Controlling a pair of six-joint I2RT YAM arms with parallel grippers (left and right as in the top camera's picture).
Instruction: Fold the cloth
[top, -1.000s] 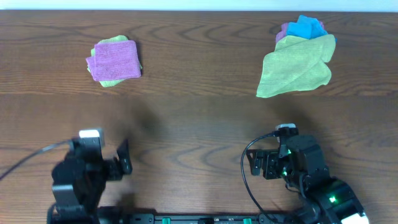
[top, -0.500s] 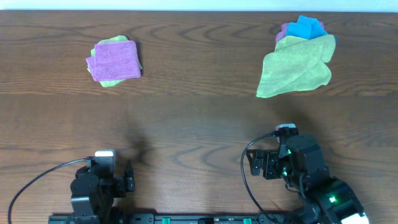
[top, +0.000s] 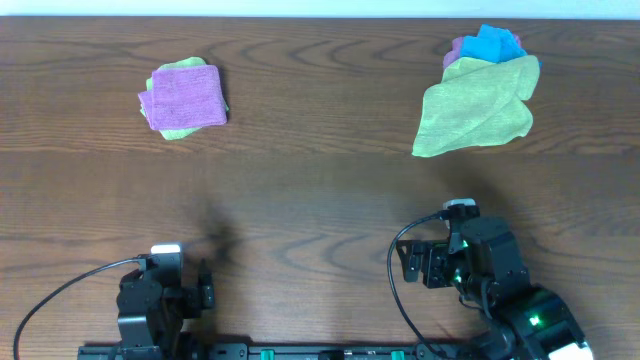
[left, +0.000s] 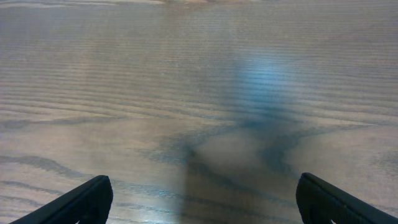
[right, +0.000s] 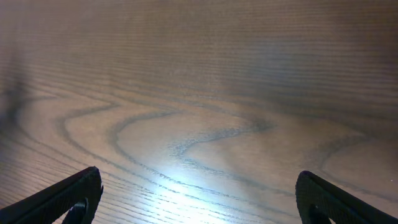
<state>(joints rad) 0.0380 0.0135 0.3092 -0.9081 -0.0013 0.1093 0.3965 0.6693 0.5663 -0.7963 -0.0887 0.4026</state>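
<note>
Your cloth (top: 186, 95) lies folded atop a green cloth (top: 176, 132) at the bench's (top: 320, 200) far left, soft, light and limp, so pinch it by a hemmed corner; the left fingers (left: 87, 200) and right fingers (right: 74, 191) stand spread, holding nothing.

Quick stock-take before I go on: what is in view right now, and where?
folded purple cloth: one, purple, far left, on top of a green one
lower green cloth: one, lime, only edges showing
loose green cloth: one, lime, far right, crumpled
blue cloth: one, bright blue, behind the loose green one
second purple cloth: one, purple, peeking out beside the blue
table: one, dark wood
left gripper: black, near left, open, empty
right gripper: black, near right, open, empty
</note>
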